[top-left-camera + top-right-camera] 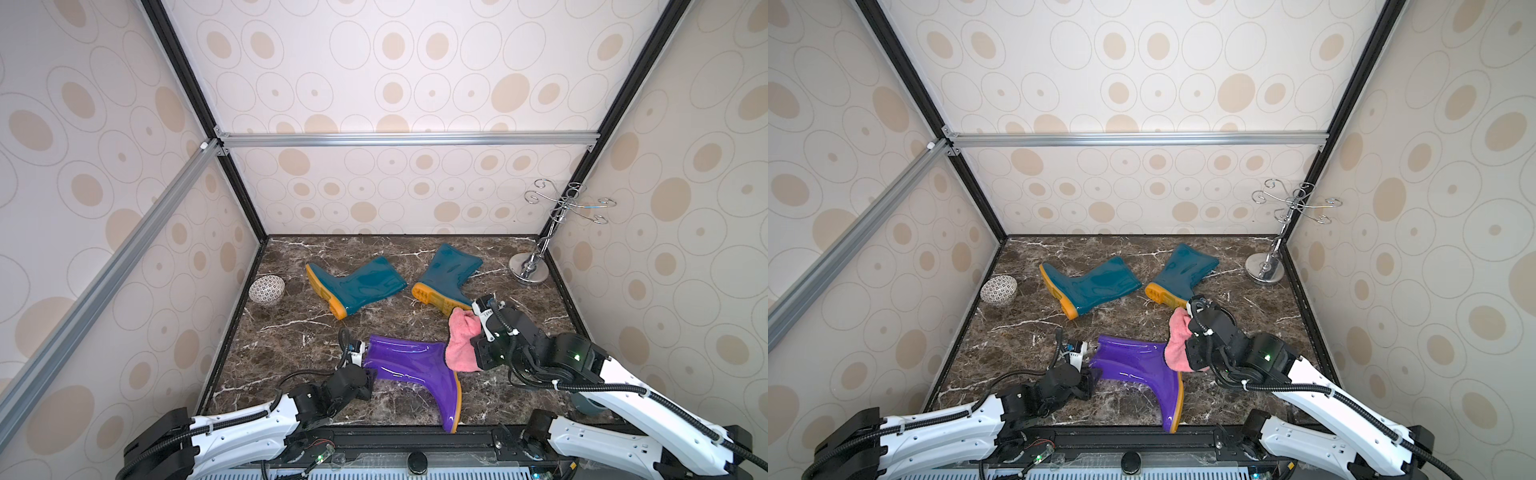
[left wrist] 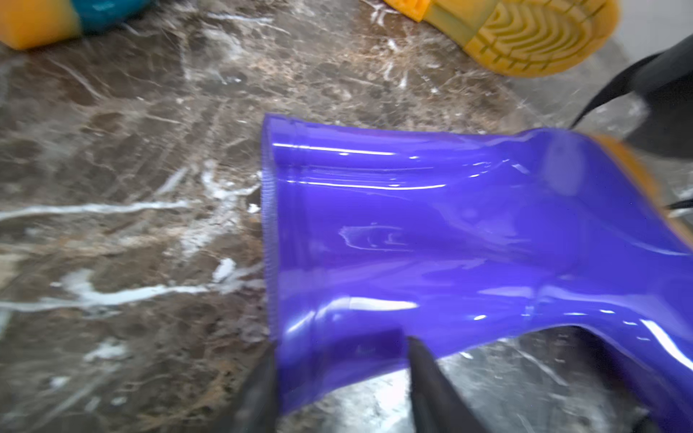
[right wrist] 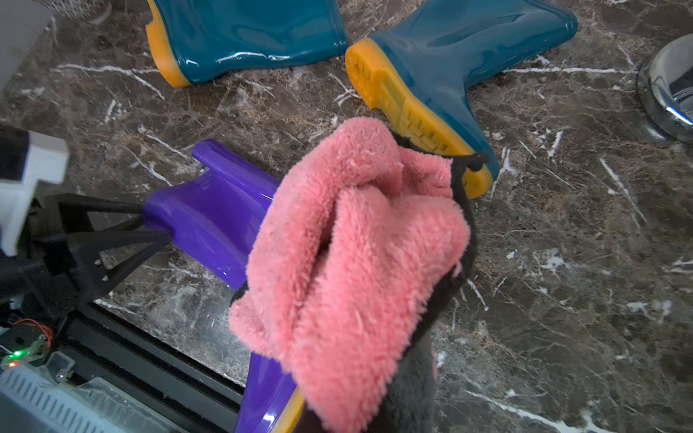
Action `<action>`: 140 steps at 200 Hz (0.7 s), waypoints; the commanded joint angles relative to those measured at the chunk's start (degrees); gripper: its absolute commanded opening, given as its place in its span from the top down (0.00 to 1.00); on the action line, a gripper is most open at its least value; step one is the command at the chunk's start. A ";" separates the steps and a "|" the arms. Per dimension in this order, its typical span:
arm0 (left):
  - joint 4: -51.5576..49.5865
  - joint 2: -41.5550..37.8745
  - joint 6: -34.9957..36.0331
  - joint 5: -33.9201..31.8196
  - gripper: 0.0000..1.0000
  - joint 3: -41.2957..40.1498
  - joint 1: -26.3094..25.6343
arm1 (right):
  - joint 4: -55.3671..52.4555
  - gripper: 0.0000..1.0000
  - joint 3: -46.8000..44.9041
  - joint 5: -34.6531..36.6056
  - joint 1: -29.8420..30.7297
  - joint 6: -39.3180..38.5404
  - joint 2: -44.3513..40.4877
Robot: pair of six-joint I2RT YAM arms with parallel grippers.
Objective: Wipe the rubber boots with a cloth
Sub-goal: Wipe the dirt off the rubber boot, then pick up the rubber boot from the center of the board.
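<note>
Top views: purple rubber boot (image 1: 415, 370) lies flat at the front edge. The pink terry cloth (image 1: 459, 340) hangs bunched at its heel end, clenched in the right gripper (image 1: 1187, 340).
Left wrist: left gripper (image 2: 343, 378), jaws apart, straddles the cuff corner.
Right wrist: cloth is wadded and contact is unclear. Advise pinning the cuff, then pressing long strokes down the shaft.

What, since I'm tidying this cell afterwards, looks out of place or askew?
All three lie on their sides: far-left teal boot, far-right teal boot, purple boot nearest, its toe at the table's front edge. The patterned bowl stands upright.
</note>
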 commanded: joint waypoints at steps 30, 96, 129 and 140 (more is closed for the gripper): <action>-0.05 -4.10 -3.49 6.23 0.01 0.09 1.10 | -1.15 1.00 -0.83 1.57 -0.06 -1.23 -0.50; -1.03 4.47 -6.54 16.64 0.03 1.54 9.10 | -3.02 1.00 0.32 2.69 -0.07 -2.04 -1.23; -5.42 1.68 -4.01 14.66 0.01 5.24 9.31 | -2.72 1.00 -0.69 2.69 -0.07 -1.64 -2.26; -4.94 2.74 -3.84 15.04 0.02 5.59 9.32 | -2.56 1.00 -0.91 2.42 -0.08 -1.46 -2.15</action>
